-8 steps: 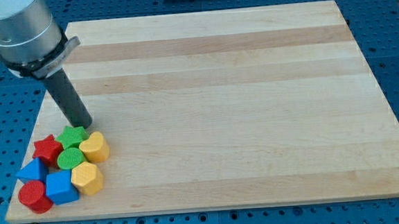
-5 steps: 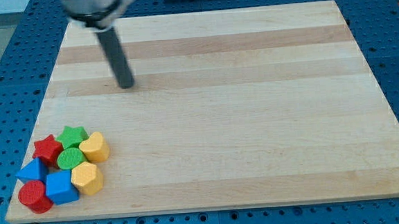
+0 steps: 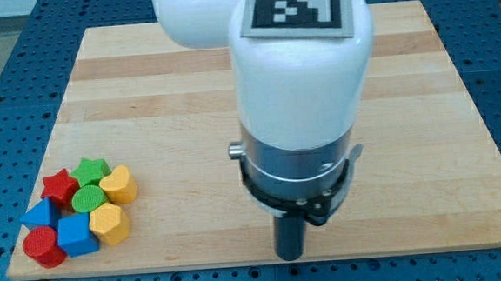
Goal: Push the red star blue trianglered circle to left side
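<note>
Eight blocks: you have one cluster, all in the wooden board's [image 3: 321,154] bottom-left corner.
Tip: my tip [image 3: 290,257] sits at the bottom edge, right of centre; it's a bare rod, nothing to grasp or release.
Key relation: every target lies well apart, leftward of my tip.
Nearest row: red circle [image 3: 43,247], blue cube [image 3: 76,235], yellow hexagon [image 3: 108,222].
Middle: blue triangle [image 3: 40,214], green circle [image 3: 88,200].
Farthest: red star [image 3: 60,186], yellow heart [image 3: 119,183], green star [image 3: 89,171].
Judgement: your targets already look hard left.

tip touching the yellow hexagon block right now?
Apart. The camera view shows my tip near the wooden board's bottom edge, with bare wood between it and the yellow hexagon block at the view's left.
</note>
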`<state>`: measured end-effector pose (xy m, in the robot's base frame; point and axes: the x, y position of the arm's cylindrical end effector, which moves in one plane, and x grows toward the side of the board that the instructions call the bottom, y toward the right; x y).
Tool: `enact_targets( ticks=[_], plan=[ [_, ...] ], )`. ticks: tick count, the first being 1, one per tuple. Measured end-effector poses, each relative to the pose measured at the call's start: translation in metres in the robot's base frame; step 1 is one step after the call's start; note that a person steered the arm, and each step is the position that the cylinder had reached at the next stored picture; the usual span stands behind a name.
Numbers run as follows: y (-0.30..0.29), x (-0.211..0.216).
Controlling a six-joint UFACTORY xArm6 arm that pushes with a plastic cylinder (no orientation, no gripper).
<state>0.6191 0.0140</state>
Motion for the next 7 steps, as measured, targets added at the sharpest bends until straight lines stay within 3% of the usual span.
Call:
enact_targets(
  ticks=[2, 3, 5, 7],
  plan=[
    [-0.198, -0.001],
    [-0.244, -0.001],
    [-0.256, -0.002],
    [-0.268, -0.082]
  ],
)
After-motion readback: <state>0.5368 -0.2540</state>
